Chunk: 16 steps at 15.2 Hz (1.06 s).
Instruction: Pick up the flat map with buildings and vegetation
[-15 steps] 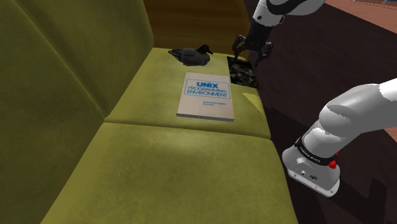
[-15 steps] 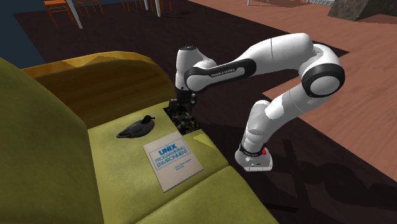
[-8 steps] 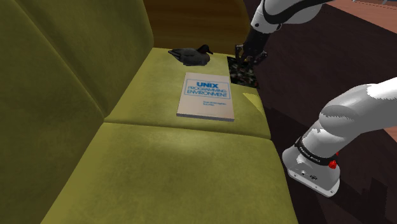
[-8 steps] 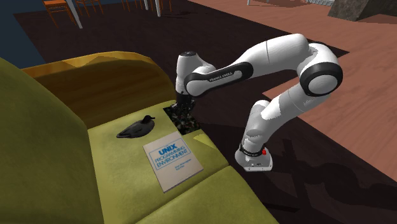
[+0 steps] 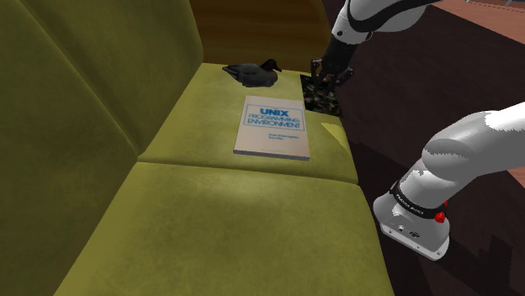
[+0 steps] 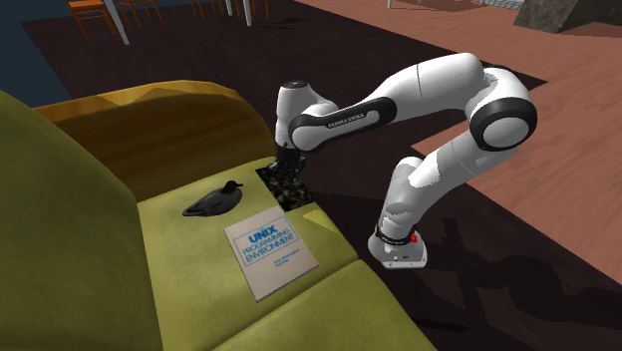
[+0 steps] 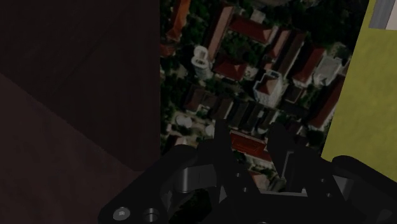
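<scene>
Lying flat at the outer edge of the olive sofa seat (image 5: 210,219), just beside the white book (image 5: 273,126) and near the dark duck figure (image 5: 251,74), the map (image 7: 254,70) is a thin dark sheet printed with red and pale roofs among green trees. In the wrist view one long side of it borders the dark floor (image 7: 76,95) and the other the seat cushion. The gripper (image 5: 328,77) stands over the end nearer the duck. The fingers (image 7: 221,143) are drawn in to a narrow gap, tips down at the print with a strip of roofs between them. They look to be nipping the map rather than spread over it, though how much they truly have is hard to judge. I take the map to be light and stiff, a board more than a cloth, since it lies dead flat with straight edges. Its face looks smooth and offers little to bite on from above, and the soft cushion may give under pressure and spoil a shallow pinch. The better hold, as I judge it, is across the edge by the floor, where one finger could get under. Held near one end, a flat sheet would likely tilt or slip out, so a slow, level lift would suit it.
</scene>
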Available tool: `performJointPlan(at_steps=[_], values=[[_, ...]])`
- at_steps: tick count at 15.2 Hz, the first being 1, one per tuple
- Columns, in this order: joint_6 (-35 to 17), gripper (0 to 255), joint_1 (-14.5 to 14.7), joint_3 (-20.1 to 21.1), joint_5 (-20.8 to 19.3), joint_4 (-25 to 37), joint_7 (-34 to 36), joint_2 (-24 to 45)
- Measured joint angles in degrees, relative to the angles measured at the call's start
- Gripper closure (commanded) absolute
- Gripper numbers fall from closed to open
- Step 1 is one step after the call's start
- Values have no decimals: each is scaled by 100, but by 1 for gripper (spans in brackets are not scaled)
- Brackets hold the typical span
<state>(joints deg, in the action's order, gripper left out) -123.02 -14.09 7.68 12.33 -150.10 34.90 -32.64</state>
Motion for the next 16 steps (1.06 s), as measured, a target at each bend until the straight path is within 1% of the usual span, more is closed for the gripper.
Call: performJointPlan(at_steps=[5, 16], values=[[341, 255, -17, -32, -42, 215, 30, -130], [1197, 255, -50, -89, -134, 938, 135, -267]])
